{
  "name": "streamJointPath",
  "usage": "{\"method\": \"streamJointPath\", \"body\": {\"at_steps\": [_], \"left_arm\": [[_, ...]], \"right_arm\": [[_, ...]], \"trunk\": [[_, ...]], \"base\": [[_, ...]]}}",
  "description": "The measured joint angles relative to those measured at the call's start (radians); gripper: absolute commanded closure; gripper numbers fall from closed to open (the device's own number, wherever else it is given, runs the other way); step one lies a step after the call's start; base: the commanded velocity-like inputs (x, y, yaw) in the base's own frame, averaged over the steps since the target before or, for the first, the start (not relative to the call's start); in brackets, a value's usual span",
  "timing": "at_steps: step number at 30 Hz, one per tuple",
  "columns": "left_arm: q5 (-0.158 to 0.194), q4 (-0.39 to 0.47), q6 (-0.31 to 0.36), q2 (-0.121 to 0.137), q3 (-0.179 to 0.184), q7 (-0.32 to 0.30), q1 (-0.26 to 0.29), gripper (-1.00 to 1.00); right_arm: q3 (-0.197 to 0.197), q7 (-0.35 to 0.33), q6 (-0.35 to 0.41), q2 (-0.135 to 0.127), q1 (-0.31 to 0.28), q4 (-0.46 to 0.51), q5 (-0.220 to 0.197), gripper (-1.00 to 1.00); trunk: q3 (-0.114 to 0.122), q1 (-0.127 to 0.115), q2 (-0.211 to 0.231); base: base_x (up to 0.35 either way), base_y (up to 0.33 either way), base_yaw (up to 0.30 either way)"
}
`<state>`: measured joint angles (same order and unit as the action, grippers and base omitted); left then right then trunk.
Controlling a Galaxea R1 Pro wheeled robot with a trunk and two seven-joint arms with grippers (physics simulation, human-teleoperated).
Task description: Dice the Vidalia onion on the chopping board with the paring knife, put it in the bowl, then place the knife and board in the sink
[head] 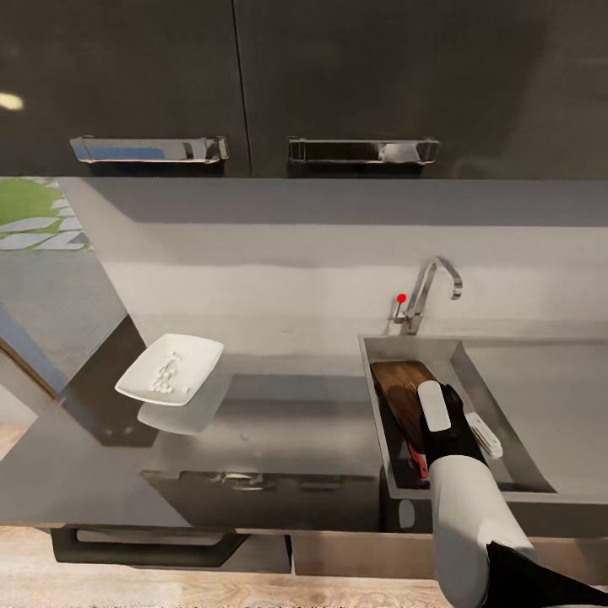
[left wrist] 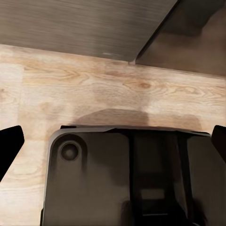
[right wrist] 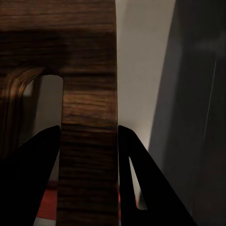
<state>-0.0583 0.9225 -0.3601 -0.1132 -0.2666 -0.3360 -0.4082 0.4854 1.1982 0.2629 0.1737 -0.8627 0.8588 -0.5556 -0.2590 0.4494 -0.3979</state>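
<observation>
The chopping board (head: pixel 404 390) stands tilted in the sink (head: pixel 498 371), at about four o'clock in the head view, leaning on the basin's left wall. The right gripper (right wrist: pixel 89 141) has its fingers (right wrist: pixel 33 179) closed on the board's handle bar, one on each side. Red, likely the paring knife (head: pixel 417 462), shows beneath the board. At nine o'clock the bowl (head: pixel 171 368) on the desk (head: pixel 279 422) holds pale diced onion (head: pixel 166 372). This looks like the last step: the next move calls for opening the fingers and lifting clear. The left gripper's (left wrist: pixel 113 146) fingers stand wide apart, empty, above wooden floor (left wrist: pixel 94 89). No writing is readable.
</observation>
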Motion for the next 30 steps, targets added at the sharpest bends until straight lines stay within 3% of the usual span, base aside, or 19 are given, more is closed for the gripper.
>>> {"method": "streamJointPath", "body": {"at_steps": [8,9,20,25,26,28,30], "left_arm": [[0.0,0.0,0.0,0.0,0.0,0.0,0.0,-1.0],[0.0,0.0,0.0,0.0,0.0,0.0,0.0,-1.0],[0.0,0.0,0.0,0.001,0.0,0.0,0.0,-1.0],[0.0,0.0,0.0,0.001,0.0,0.0,0.0,-1.0],[0.0,0.0,0.0,0.001,0.0,0.0,0.0,-1.0],[0.0,0.0,0.0,0.0,0.0,0.0,0.0,-1.0],[0.0,0.0,0.0,0.0,0.0,0.0,0.0,-1.0]], "right_arm": [[0.0,0.001,0.0,0.0,0.0,0.0,-0.001,1.0],[0.0,0.001,0.0,0.0,0.0,0.0,-0.001,-1.0],[0.0,0.0,-0.001,0.0,0.0,0.0,-0.003,-1.0],[-0.019,-0.001,0.012,0.0,0.0,0.048,-0.003,-1.0],[-0.037,-0.001,0.026,0.0,0.0,0.087,-0.003,-1.0],[-0.106,-0.001,0.126,0.0,0.001,0.249,-0.001,-1.0],[-0.147,-0.003,0.287,0.0,0.002,0.393,-0.002,-1.0]], "trunk": [[-0.009,0.0,0.0],[-0.009,0.0,0.0],[-0.01,0.0,0.0],[-0.01,0.0,0.0],[-0.01,0.0,0.0],[-0.009,0.0,0.0],[-0.009,0.0,0.0]], "base": [[0.0,0.0,0.0],[0.0,0.0,0.0],[0.0,0.0,0.0],[0.0,0.0,0.0],[0.0,0.0,0.0],[0.0,0.0,0.0],[0.0,0.0,0.0]]}}
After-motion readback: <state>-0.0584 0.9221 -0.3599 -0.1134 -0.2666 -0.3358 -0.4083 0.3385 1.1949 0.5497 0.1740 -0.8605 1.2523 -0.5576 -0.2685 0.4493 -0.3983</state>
